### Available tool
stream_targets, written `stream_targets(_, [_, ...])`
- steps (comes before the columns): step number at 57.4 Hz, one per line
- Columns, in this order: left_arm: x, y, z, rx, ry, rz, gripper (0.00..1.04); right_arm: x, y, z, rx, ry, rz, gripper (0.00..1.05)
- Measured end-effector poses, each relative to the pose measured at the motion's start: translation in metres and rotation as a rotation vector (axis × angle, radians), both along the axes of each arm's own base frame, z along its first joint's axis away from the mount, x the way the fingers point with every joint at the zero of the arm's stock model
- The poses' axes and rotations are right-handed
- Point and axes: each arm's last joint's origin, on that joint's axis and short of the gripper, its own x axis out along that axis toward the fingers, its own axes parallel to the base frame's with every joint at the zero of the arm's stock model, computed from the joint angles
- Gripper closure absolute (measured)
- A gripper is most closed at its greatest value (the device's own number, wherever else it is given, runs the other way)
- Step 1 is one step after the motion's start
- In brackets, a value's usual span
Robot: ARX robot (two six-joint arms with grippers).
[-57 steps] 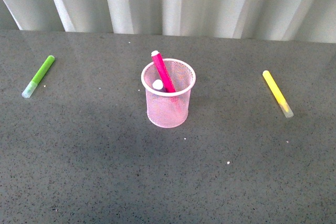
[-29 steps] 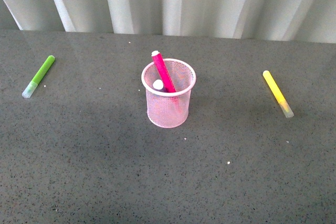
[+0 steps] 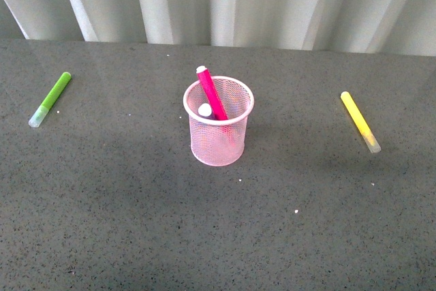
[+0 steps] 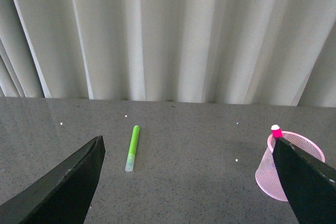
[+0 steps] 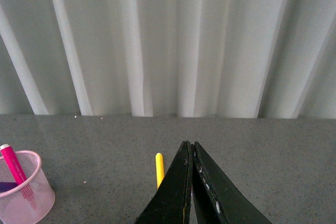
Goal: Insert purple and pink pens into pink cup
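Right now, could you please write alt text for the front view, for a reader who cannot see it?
A pink mesh cup stands at the centre of a dark grey table, holding a pink pen that leans above the rim and a second pen's white end. A green marker lies far left, a yellow marker far right; no arms show.

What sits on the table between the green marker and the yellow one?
In the front view, the pink cup stands between the green marker and the yellow marker, with the pink pen leaning inside it.
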Motion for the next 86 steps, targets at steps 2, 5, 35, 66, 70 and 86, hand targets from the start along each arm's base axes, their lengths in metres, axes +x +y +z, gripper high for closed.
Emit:
stream_targets(2, [0.0, 0.0, 0.0, 0.0, 0.0, 0.0, 0.07, -0.001, 0.0, -0.003, 0.0, -0.01, 0.0, 1.01])
stream_targets(5, [0.0, 0.0, 0.0, 0.0, 0.0, 0.0, 0.07, -0.002, 0.0, -0.002, 0.0, -0.021, 0.0, 1.01])
stream_targets(35, [0.0, 0.0, 0.0, 0.0, 0.0, 0.0, 0.07, -0.016, 0.0, -0.001, 0.0, -0.031, 0.0, 1.01])
stream_targets(66, [0.0, 0.0, 0.0, 0.0, 0.0, 0.0, 0.07, -0.032, 0.0, -0.004, 0.0, -0.024, -0.003, 1.01])
stream_targets(70, [0.0, 0.0, 0.0, 0.0, 0.0, 0.0, 0.07, -0.032, 0.0, -0.004, 0.0, -0.024, -0.003, 1.01])
stream_targets(86, [0.0, 0.0, 0.0, 0.0, 0.0, 0.0, 0.07, -0.032, 0.0, -0.004, 0.0, -0.024, -0.003, 0.59])
